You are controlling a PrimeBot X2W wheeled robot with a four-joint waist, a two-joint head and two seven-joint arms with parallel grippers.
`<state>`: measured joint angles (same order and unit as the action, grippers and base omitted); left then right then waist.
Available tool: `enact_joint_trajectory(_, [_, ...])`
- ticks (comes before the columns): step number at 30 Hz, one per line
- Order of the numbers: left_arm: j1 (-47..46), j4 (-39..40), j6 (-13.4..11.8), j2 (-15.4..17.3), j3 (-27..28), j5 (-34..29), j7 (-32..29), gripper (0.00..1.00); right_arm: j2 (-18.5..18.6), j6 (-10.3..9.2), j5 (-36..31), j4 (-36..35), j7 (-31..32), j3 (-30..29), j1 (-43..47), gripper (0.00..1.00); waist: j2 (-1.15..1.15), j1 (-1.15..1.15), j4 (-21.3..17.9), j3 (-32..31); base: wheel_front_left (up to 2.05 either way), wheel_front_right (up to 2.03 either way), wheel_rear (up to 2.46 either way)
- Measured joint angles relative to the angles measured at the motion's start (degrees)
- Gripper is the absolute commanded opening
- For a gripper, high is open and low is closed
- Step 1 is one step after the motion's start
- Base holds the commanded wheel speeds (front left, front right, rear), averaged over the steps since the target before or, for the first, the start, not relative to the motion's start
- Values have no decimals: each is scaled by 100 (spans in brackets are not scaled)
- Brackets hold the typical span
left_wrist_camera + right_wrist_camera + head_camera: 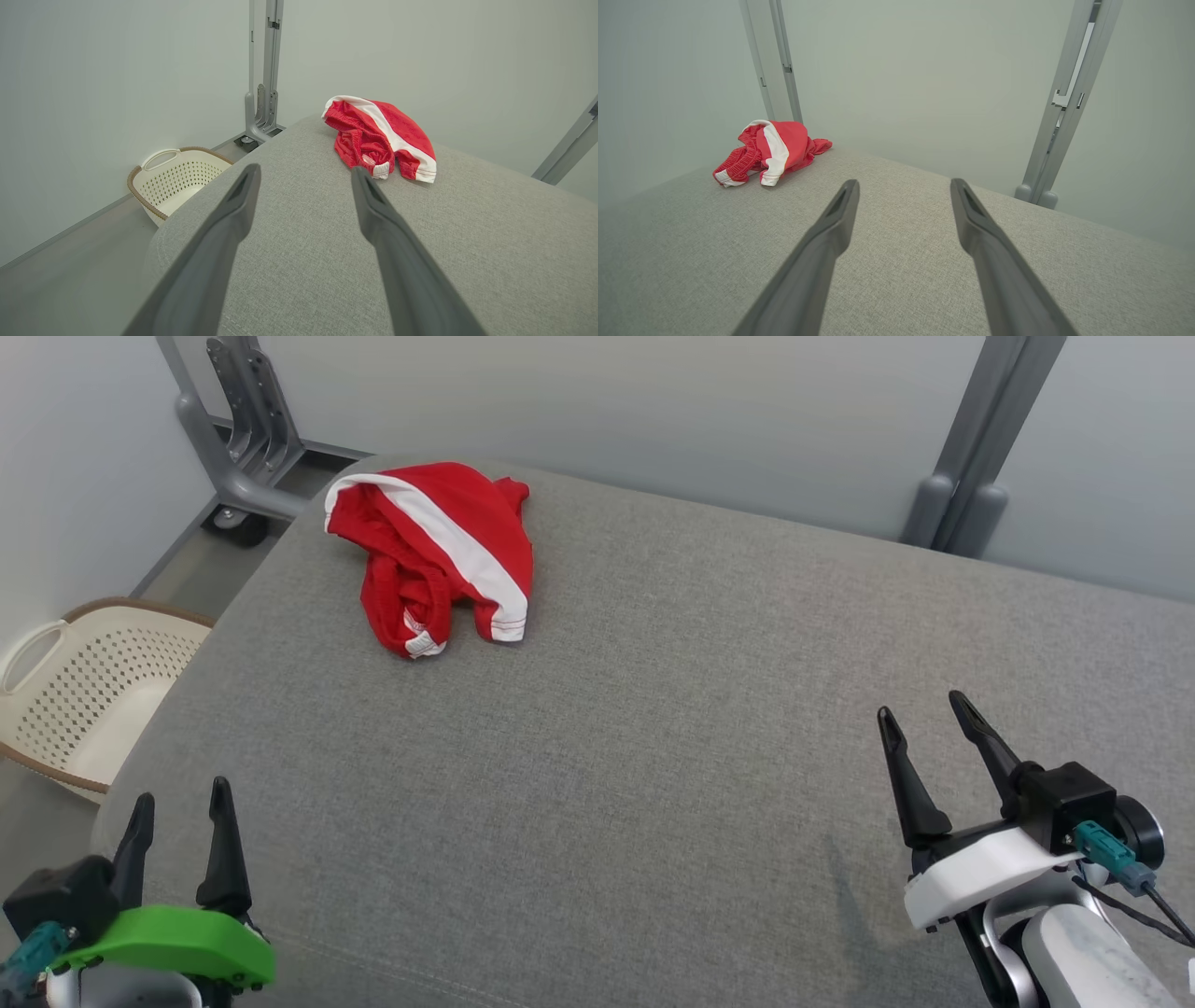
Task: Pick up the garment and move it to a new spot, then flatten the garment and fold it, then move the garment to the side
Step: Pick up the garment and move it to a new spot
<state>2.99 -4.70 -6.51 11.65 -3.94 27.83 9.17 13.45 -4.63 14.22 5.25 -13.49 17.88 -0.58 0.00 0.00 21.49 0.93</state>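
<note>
The garment (432, 553) is a crumpled red pair of shorts with white stripes, bunched up near the far left corner of the grey padded surface (653, 728). The left wrist view has the garment (380, 137) ahead and to the right, and the right wrist view has the garment (768, 151) far off to the left. My left gripper (182, 801) hovers open at the near left, well short of the cloth, with nothing between its fingers. At the near right my right gripper (921, 707) is open too and holds nothing.
A cream perforated laundry basket (89, 686) with a brown rim stands on the floor left of the surface. Grey metal frame posts (971, 448) rise behind the surface against a pale wall, with a wheeled base (233, 457) at the back left.
</note>
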Motion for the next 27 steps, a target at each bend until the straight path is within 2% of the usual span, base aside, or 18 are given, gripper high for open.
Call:
enact_joint_trajectory(3, [-205, 24, 69, -53, 3, 246, -210, 100, 54, -1, -25, -122, 80, -27, -28, 100, 0, 0, -44, 175, 0, 0, 0])
enact_joint_trajectory(8, [-909, -203, 203, -229, -41, 817, -904, 100, 152, -2, -60, -236, 245, -65, -77, 100, 0, 0, -128, 526, 0, 0, 0])
enact_joint_trajectory(14, [-1605, -659, 202, 0, -233, 797, -1699, 100, 176, -1, -73, -383, 458, 7, -150, 100, 0, 1, -267, 978, 0, 0, 0])
enact_joint_trajectory(17, [-1941, -797, 202, -22, -237, 872, -1969, 100, 240, -1, -79, -439, 554, 18, -150, 100, 0, 1, -363, 1207, 0, 0, 0])
enact_joint_trajectory(27, [-2741, -1222, 187, 153, -112, 878, -2329, 100, 369, 8, -170, -795, 649, -30, -581, 100, 0, 1, -784, 1977, 0, 0, 0])
